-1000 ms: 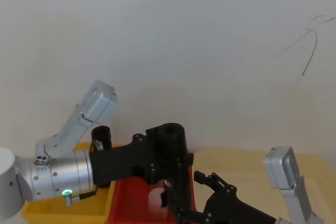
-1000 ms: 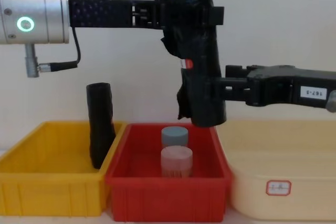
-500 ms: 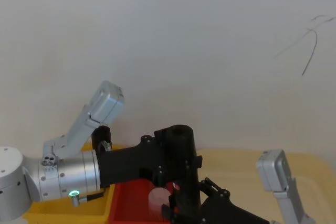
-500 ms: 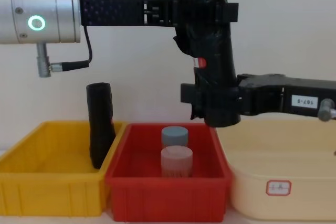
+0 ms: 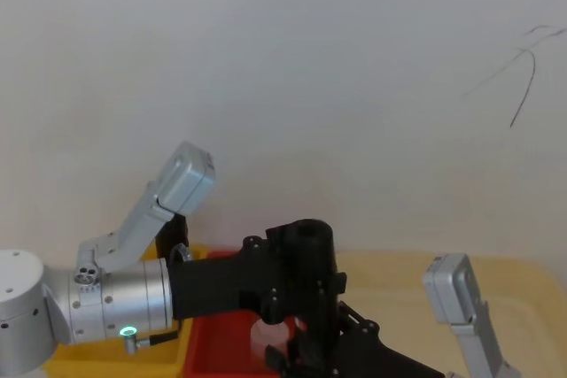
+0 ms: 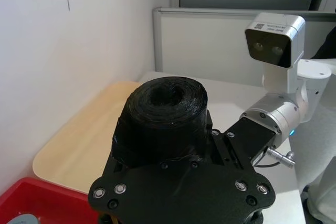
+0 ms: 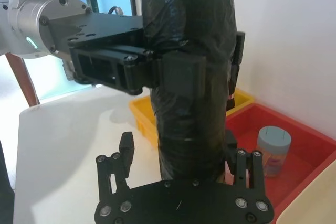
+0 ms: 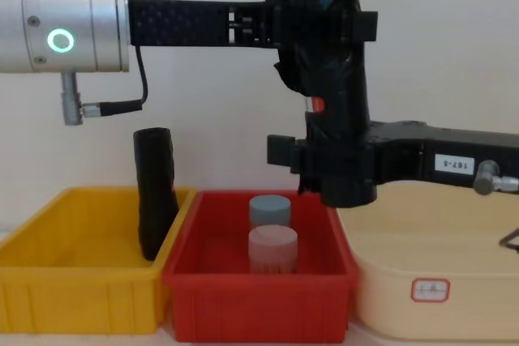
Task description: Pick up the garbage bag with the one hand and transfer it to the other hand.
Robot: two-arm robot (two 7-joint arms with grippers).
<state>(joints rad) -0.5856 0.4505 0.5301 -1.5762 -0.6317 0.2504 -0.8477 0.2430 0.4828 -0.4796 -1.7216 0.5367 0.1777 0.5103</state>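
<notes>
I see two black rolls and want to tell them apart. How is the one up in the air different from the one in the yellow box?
The garbage bag is thicker; the slim roll is thinner. The garbage bag has a small red sticker; the slim roll shows a bit of red too. The left pincer holds the garbage bag in the air, while the slim roll stands in the yellow bin. Both are black rolls.

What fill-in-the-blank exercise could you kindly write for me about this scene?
The left pincer grips the bag roll near its ___.
The right pincer, open, sits around its ___ part.
The red bin holds ___ jars.
The thin roll stands in the yellow bin, on the red bin's ___.
Missing words: top, lower, two, left.
</notes>
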